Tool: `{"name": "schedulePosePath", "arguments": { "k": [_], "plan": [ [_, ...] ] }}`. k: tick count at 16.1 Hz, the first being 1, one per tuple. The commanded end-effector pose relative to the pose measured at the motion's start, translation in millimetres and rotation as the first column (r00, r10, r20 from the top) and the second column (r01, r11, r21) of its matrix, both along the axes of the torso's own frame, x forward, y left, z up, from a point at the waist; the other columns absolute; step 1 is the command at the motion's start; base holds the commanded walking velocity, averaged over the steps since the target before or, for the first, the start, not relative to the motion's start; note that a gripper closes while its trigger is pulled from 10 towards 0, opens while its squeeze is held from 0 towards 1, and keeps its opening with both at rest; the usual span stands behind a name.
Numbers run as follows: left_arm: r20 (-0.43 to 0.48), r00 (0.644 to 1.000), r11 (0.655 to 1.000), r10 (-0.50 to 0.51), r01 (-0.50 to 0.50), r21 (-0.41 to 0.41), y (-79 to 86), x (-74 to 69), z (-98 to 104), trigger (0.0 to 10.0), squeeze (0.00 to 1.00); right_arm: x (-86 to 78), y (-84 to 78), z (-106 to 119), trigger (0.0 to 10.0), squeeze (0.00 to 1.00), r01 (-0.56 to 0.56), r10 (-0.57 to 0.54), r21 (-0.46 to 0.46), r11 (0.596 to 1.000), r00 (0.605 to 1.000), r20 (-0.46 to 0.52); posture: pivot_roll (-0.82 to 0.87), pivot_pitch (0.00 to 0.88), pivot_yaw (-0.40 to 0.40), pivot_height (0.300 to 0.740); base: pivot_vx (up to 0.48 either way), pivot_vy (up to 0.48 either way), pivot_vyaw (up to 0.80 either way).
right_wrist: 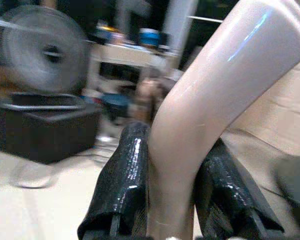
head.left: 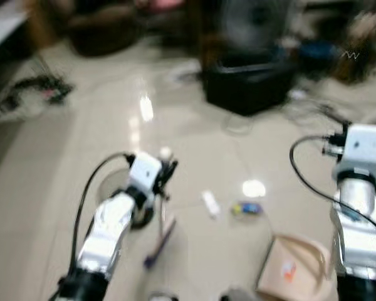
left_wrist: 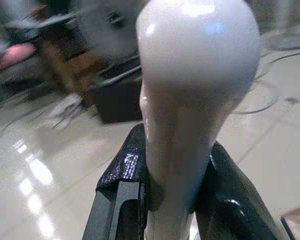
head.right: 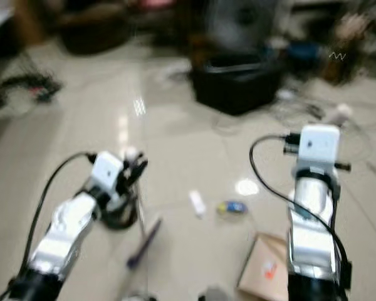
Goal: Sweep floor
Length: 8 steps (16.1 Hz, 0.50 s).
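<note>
I'm looking at a glossy pale tile floor (head.left: 194, 132) with ceiling lights bouncing off it, everything a bit smeared. Straight ahead sits a black bin (head.left: 247, 81) with what looks like a round fan (right_wrist: 45, 52) behind it, and there's dark furniture plus a tangle of cables (head.left: 34, 91) off to the left edge. The middle stretch of tile between my arms and the bin is mostly open — just a small white piece (head.left: 210, 203) and a blue-and-yellow scrap (head.left: 246, 208) lying near each other between the two arms.

Left gripper (left_wrist: 175, 200) is clamped on the broom handle (left_wrist: 195, 85), the rounded cream top poking up past the black fingers (left_wrist: 122, 190) on either side. From the head camera the stick runs down from that gripper to a purple bit (head.left: 158, 248) near the floor.

Right gripper (right_wrist: 170, 195) is closed around the dustpan handle (right_wrist: 215, 85), a curved beige bar squeezed between its fingers. The dustpan (head.left: 294, 266) itself — tan with an orange mark — rests on the tile just inside the right arm, close to the scraps.
</note>
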<state>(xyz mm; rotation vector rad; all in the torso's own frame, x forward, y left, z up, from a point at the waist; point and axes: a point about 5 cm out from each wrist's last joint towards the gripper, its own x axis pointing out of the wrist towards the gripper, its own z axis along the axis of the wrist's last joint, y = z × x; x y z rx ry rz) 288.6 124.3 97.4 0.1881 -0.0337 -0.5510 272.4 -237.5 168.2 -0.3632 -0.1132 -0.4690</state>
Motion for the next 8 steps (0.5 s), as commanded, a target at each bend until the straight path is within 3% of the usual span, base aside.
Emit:
{"name": "schedulePosePath", "arguments": {
  "k": [1,6,8],
  "plan": [
    [0.038,0.999,0.999,0.035,-0.035,0.002,4.2,6.4,8,10.0,0.0,0.4,6.2,6,10.0,0.0,-0.01,0.011,-0.03,1.0,0.999,0.039,-0.05,0.051,0.083,0.74,0.27,0.0,0.0],
    [0.042,0.997,0.997,0.072,-0.073,0.02,1.7,13.6,7,10.0,0.0,-0.7,9.6,-6,10.0,0.0,-0.019,0.018,0.003,1.0,1.0,0.011,-0.06,0.051,0.088,0.74,0.292,0.0,0.0],
    [0.06,0.992,0.994,0.112,-0.112,-0.002,2.5,16.1,10,10.0,0.0,-1.5,11.2,-8,10.0,0.0,-0.033,0.032,0.064,0.997,0.999,0.021,-0.06,0.054,0.089,0.74,0.3,0.0,0.0]
  ]
}}
